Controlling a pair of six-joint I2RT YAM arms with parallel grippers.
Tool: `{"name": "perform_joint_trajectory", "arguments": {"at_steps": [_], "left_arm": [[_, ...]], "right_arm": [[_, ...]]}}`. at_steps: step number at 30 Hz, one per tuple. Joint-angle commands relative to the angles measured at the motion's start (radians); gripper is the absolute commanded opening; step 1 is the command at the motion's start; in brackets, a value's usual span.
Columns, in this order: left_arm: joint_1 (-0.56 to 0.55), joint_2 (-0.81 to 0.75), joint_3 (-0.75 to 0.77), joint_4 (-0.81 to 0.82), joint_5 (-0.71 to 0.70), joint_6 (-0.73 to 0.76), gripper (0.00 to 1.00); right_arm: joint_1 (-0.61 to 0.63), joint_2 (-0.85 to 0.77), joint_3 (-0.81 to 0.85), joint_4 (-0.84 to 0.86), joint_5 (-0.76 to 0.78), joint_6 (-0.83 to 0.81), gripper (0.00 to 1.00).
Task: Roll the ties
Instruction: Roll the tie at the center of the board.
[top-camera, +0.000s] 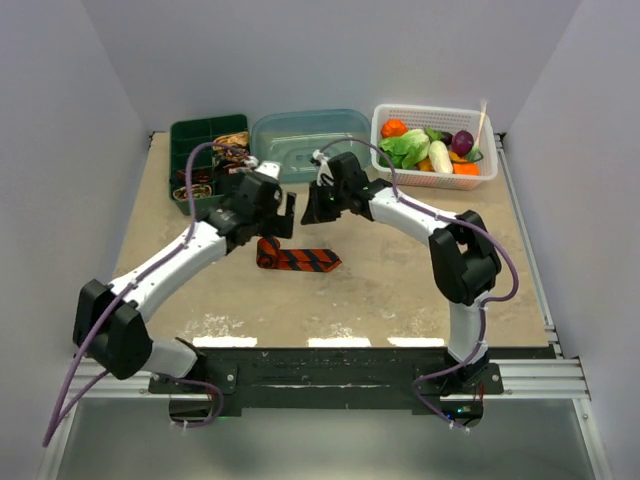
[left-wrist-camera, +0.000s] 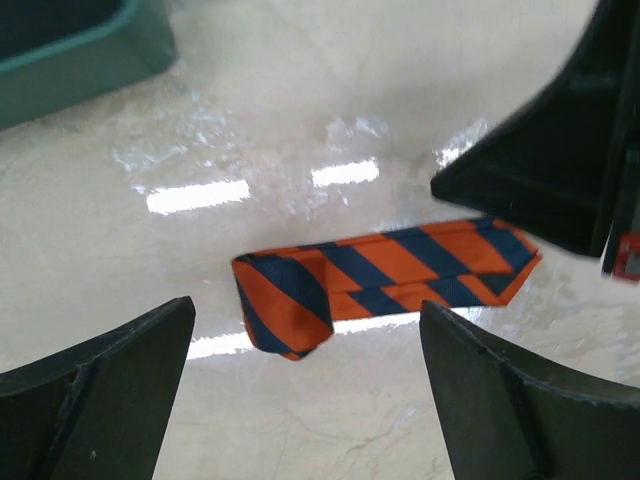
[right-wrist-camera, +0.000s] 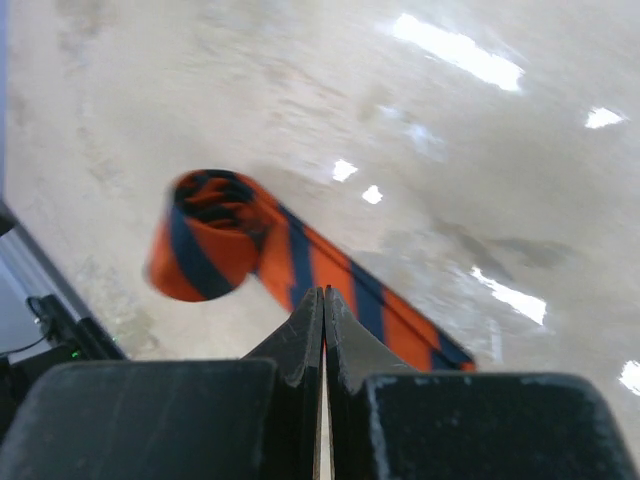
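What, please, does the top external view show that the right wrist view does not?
Only the top external view: the white plastic basket of vegetables, the teal plastic tub and the dark green compartment tray. Only the right wrist view: the hollow core of the orange dark-striped fabric necktie's rolled end, beyond the shut right claw. Both: that necktie, partly rolled, its tail flat on the beige table.

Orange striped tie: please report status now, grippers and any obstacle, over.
Left gripper open, empty, above orange striped tie. Right gripper shut, empty. Tie partly rolled, coil at one end, tail flat on table. No obstacle seen near it.
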Motion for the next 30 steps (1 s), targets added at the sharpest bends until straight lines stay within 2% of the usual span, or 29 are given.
{"name": "perform_joint_trajectory", "arguments": {"at_steps": [1, 3, 8, 11, 19, 30], "left_arm": [[0.179, -0.101, 0.002, 0.046, 0.206, -0.018, 1.00], [0.291, -0.121, -0.016, 0.042, 0.269, -0.021, 1.00], [0.570, -0.153, -0.096, 0.094, 0.625, -0.057, 1.00], [0.674, -0.145, -0.183, 0.158, 0.798, -0.082, 1.00], [0.715, -0.115, -0.249, 0.220, 0.884, -0.082, 1.00], [0.715, -0.069, -0.301, 0.253, 0.892, -0.070, 1.00]], "right_arm": [[0.092, 0.030, 0.169, -0.038, 0.007, -0.048, 0.00], [0.132, 0.081, 0.246, -0.054, -0.005, -0.053, 0.00], [0.213, 0.198, 0.417, -0.125, -0.013, -0.062, 0.00], [0.236, 0.250, 0.469, -0.162, -0.003, -0.058, 0.00], [0.253, 0.219, 0.424, -0.209, 0.142, -0.071, 0.00], [0.253, 0.160, 0.298, -0.196, 0.176, -0.076, 0.00]]}}
